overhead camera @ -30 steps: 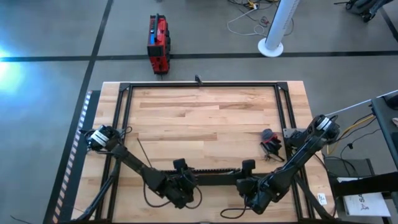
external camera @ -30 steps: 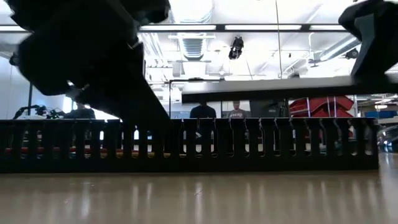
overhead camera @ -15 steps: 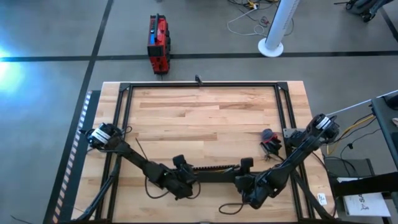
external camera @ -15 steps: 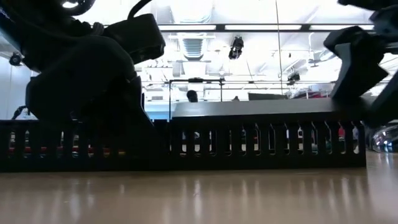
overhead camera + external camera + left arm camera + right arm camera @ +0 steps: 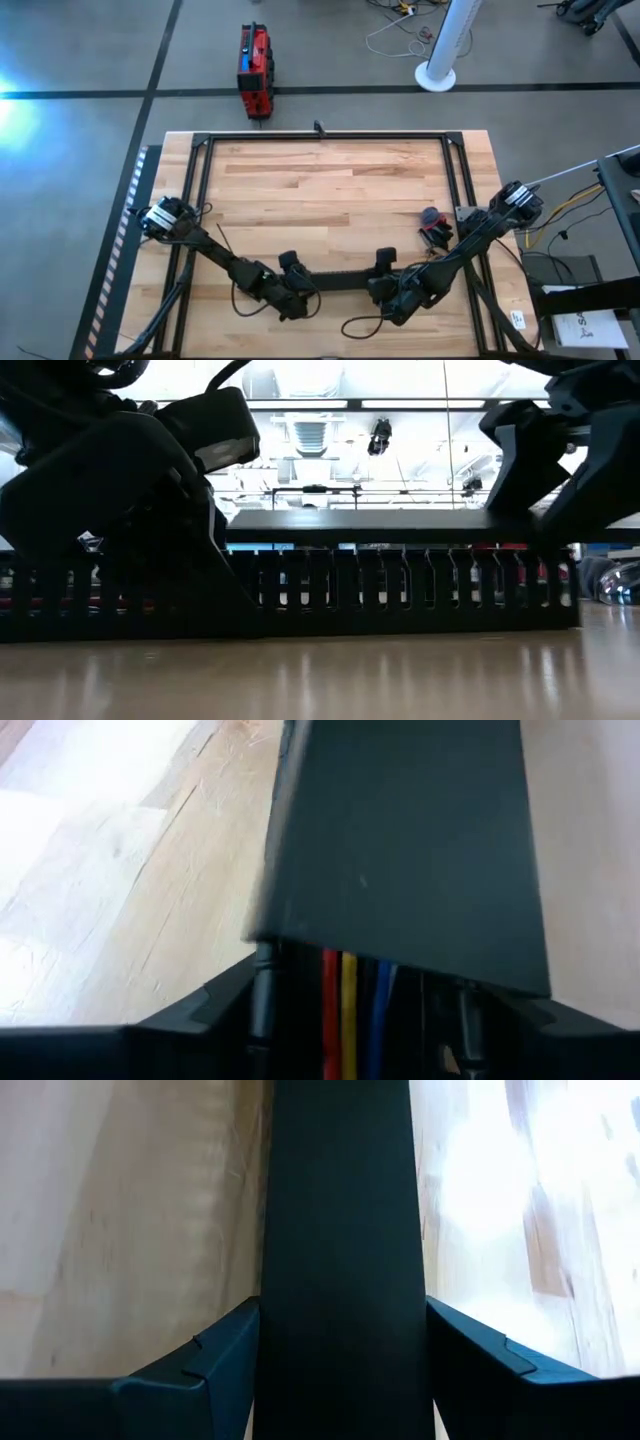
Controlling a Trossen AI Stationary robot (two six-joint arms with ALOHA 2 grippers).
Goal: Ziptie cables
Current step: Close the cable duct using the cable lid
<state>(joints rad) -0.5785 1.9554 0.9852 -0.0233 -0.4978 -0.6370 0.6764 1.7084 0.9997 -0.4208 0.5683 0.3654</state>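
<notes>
The surface (image 5: 330,190) is pale wood in planked strips, framed by black rails. A black slotted bar (image 5: 400,588) shows a comb-like row of slits. Under its flat black cover (image 5: 400,850) run red, yellow and blue cables (image 5: 348,1010). Both arms are dark.

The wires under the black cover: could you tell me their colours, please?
Red, yellow and blue wires, seen best in the left wrist view.

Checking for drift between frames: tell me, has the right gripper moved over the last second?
Yes. In the high view the right gripper has slid leftward along the black bar, farther from the dark wire tangle.
</notes>
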